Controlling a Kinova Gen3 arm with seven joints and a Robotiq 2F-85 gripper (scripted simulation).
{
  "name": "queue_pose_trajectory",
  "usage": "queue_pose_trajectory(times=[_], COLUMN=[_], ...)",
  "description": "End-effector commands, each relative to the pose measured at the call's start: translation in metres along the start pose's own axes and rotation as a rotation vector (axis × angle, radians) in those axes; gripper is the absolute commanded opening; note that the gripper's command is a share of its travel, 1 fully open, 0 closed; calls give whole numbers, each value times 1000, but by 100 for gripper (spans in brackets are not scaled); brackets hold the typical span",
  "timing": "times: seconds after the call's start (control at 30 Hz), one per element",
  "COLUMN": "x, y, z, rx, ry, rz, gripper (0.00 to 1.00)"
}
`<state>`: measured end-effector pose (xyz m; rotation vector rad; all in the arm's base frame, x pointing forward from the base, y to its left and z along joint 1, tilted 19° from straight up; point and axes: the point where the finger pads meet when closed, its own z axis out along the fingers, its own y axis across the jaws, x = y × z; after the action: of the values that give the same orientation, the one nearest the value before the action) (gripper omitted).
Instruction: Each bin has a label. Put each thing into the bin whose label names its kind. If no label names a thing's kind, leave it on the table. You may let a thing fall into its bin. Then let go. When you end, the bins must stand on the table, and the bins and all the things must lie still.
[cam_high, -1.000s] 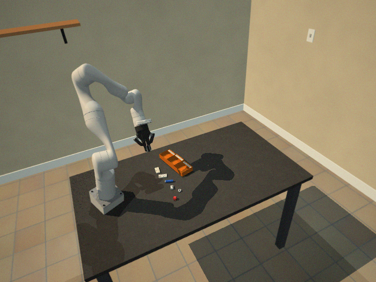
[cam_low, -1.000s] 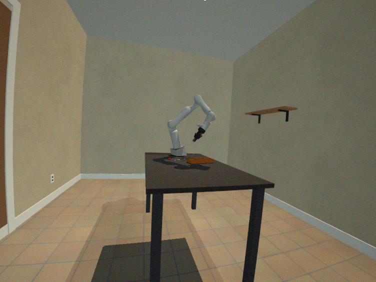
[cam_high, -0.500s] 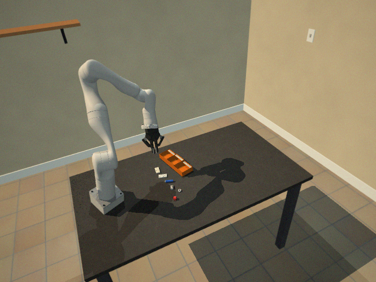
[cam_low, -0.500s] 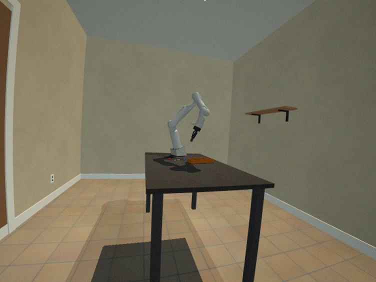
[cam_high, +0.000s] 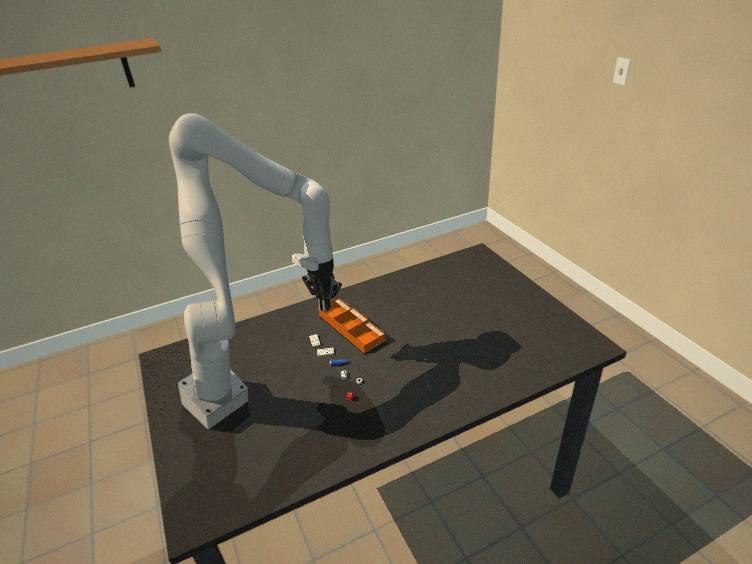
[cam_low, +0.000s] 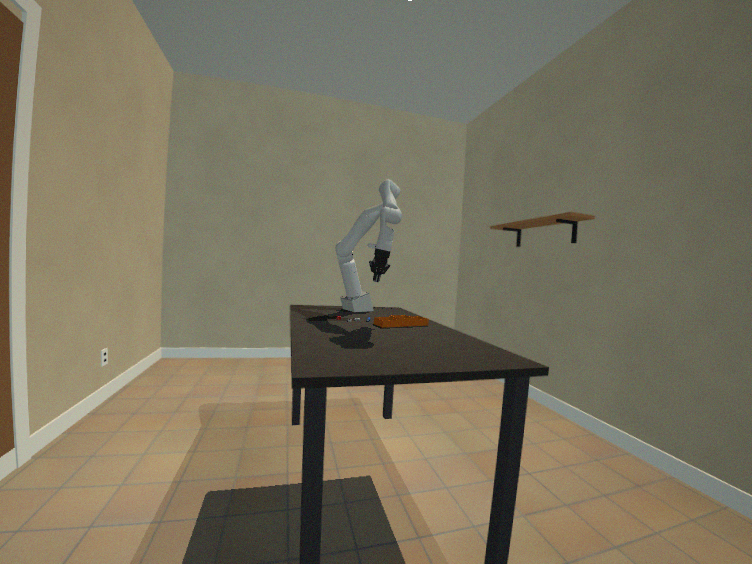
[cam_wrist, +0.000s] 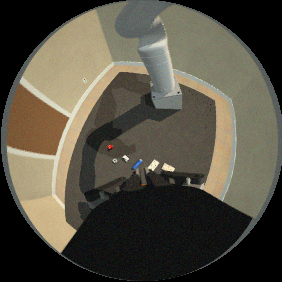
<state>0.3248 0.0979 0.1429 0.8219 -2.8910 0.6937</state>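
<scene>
The claw (cam_high: 324, 301) hangs high over the surface (cam_high: 485, 315), pointing down, fingers spread apart with nothing between them. Right below it in the top view sits the near end of the orange bin tray (cam_high: 353, 325), a long box split into 3 compartments with pale label strips along one side; the labels are too small to read. The exterior view shows the claw (cam_low: 377, 276) well above the tray (cam_low: 400, 321), clear air between them.

Out beyond the claw's tip, on the arm-base side of the tray, the small things lie scattered on the surface: 2 white domino-like tiles (cam_high: 314, 339) (cam_high: 325, 351) nearest the tray, then a blue cylinder (cam_high: 338, 362), then a small white cube (cam_high: 344, 374) and a pale ring-shaped piece (cam_high: 358, 380) side by side, and farthest off a red block (cam_high: 349, 396). None touches the tray. The wrist view catches the same row, blue cylinder (cam_wrist: 138, 163) just off the claw, red block (cam_wrist: 110, 147) farther.
</scene>
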Motion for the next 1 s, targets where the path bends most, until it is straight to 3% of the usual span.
queue_pose_trajectory(times=[0.0, 0.3, 0.67, 0.97], x=[1, 5, 6, -50], y=[-8, -38, -37, -30], z=[0, -5, -5, 47], rx=[-37, -125, -122, -158], ry=[-41, -123, -116, -87], rz=[139, 523, 505, 945], gripper=[9, 9, 9, 9])
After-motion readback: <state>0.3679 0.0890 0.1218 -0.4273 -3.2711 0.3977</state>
